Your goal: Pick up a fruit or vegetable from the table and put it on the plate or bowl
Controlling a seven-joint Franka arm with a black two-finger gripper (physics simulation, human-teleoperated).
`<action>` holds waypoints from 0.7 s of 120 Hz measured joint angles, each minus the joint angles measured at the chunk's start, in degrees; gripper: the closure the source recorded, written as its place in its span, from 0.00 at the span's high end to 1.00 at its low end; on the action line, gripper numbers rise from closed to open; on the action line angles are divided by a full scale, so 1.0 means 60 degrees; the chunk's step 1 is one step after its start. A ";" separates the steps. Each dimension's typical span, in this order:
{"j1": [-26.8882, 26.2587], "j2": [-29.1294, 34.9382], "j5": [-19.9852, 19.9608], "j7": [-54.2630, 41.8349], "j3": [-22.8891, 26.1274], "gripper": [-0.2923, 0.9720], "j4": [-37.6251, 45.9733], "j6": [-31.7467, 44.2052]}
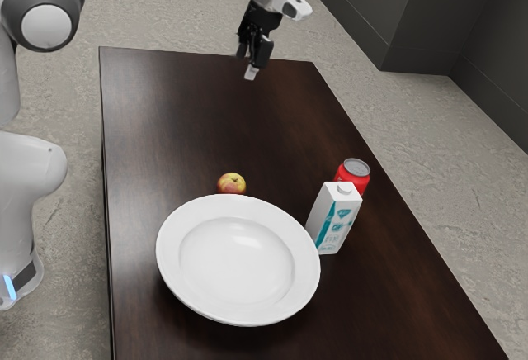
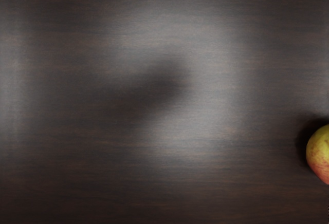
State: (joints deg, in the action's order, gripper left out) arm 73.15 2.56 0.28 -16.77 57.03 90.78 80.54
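Observation:
A small red-yellow apple (image 1: 232,183) rests on the dark wooden table (image 1: 181,120), touching or nearly touching the far rim of a large white plate (image 1: 169,244). The plate holds nothing. My gripper (image 1: 254,64) hangs high over the table's far end, well away from the apple, open and with nothing between its fingers. In the wrist view the apple (image 2: 318,153) peeks in at the edge, and my hand's shadow lies on the wood beneath me.
A white and teal carton (image 1: 333,218) stands upright next to the plate on the exterior view's right. A red soda can (image 1: 353,176) stands just behind it. The table's edges drop to a speckled floor.

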 joint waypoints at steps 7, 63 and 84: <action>-0.0365 0.0304 0.0014 -0.0077 -0.0125 0.75 0.0395 -0.0071; -1.3400 0.3468 0.0630 -0.0011 -1.1426 0.75 0.3200 0.0626; -1.4041 0.4335 0.1097 0.0178 -1.0598 0.75 0.5274 0.2071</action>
State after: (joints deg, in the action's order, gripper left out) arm -11.09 28.57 6.86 -15.71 -6.56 122.42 92.97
